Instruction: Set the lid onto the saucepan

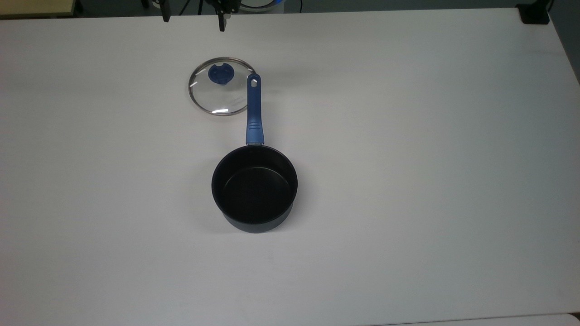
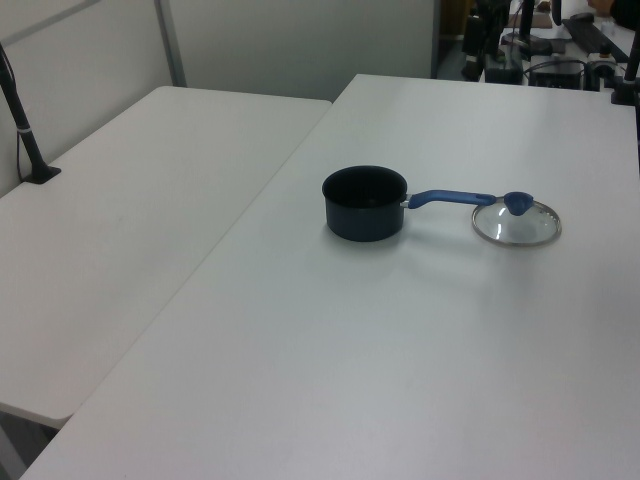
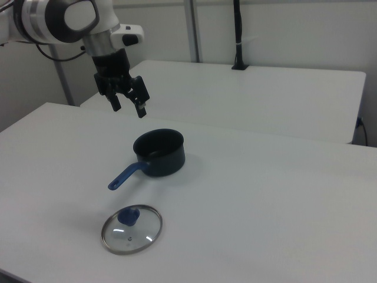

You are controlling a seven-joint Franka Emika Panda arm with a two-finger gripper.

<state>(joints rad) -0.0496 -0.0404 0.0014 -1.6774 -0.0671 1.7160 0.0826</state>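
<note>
The lid (image 1: 222,97), clear glass with a steel rim and a blue knob (image 1: 219,74), lies flat on the white table (image 1: 408,181). Its rim sits right beside the end of the saucepan's blue handle (image 1: 253,111). The saucepan (image 1: 254,188) stands upright and empty, black inside, in the middle of the table. My gripper (image 1: 194,20) is at the top view's upper edge, beyond the lid. In the right view the gripper (image 3: 128,109) hangs open and empty, well above the table, up and left of the saucepan (image 3: 159,152) and far from the lid (image 3: 131,229). The left view shows the saucepan (image 2: 365,203) and the lid (image 2: 516,222) side by side.
A second white table (image 2: 120,220) adjoins this one, with a black post (image 2: 25,130) clamped on its far side. A black object (image 1: 534,13) sits at the table's corner in the top view's upper right. Bare tabletop surrounds the pan and lid.
</note>
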